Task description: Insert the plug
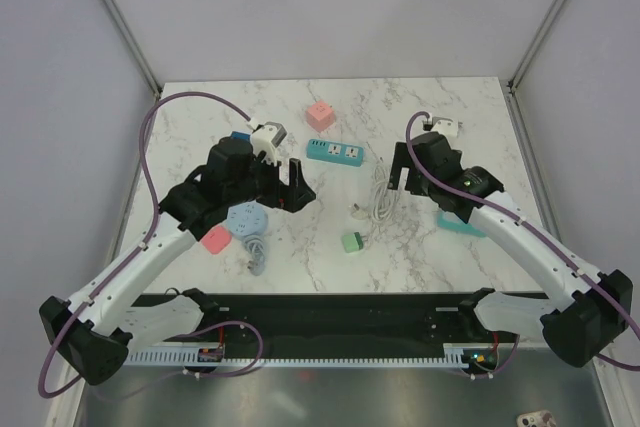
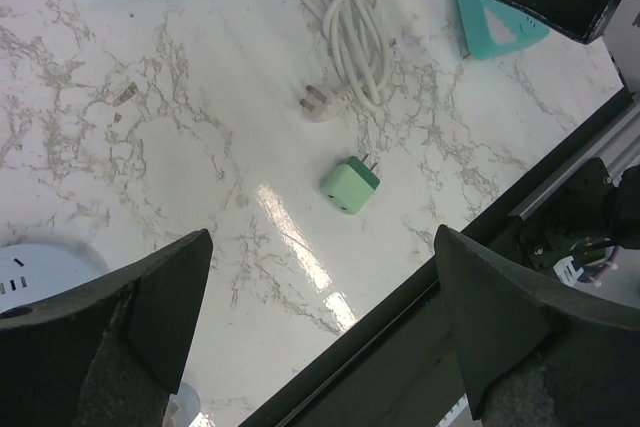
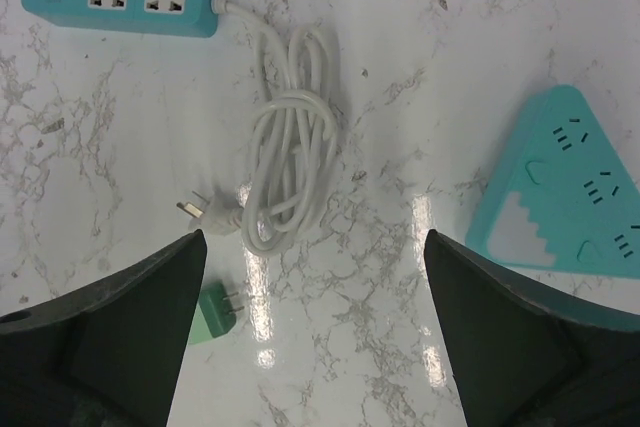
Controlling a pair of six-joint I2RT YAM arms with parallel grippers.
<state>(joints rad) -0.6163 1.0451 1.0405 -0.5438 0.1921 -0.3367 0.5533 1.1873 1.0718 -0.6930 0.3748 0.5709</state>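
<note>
Left wrist view: left end effector (image 2: pixel 322 242) stands open, empty, over the green plug (image 2: pixel 350 185); right end effector (image 3: pixel 315 242) is likewise open.

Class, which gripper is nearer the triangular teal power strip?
Right. The right gripper hangs open just beside the triangular teal power strip; the left gripper, also open, is farther off, on the far side of the coiled white cable.

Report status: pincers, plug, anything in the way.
Both open, empty: left pincer, right pincer. Loose, not inserted: green plug. Close beside it: white cord, coiled.
</note>
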